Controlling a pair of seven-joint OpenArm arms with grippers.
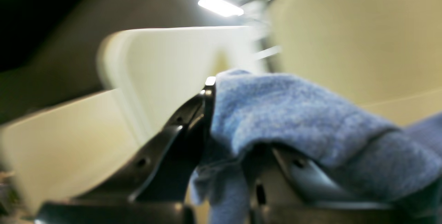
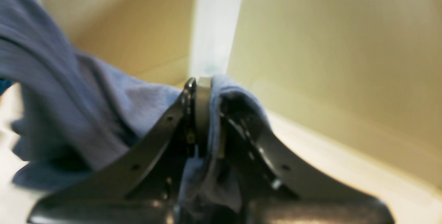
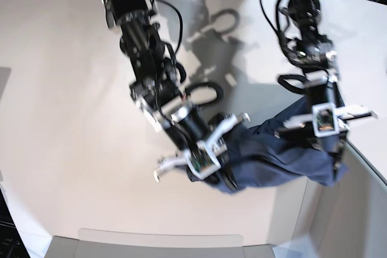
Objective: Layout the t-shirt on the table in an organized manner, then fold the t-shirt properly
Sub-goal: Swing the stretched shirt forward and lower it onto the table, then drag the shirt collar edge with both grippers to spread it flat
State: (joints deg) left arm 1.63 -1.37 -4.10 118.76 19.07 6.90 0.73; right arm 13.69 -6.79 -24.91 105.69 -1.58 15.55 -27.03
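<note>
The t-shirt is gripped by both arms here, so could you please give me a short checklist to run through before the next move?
1. Left gripper shut on the t-shirt: ok.
2. Right gripper shut on the t-shirt: ok.
3. Shirt spread flat on the table: not ok, it hangs bunched between the arms.
4. Shirt clear of the bin wall: cannot tell.
5. Which parts of the shirt are gripped: cannot tell, the wrist views are blurred.

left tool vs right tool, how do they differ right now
Position: the left tool is out by the bin wall, the right tool over the middle of the table.
Shirt: the t-shirt drapes right over one left tool finger, but bunches beside and between the right tool's fingers.
Shared: both are shut on the t-shirt, holding it up.
</note>
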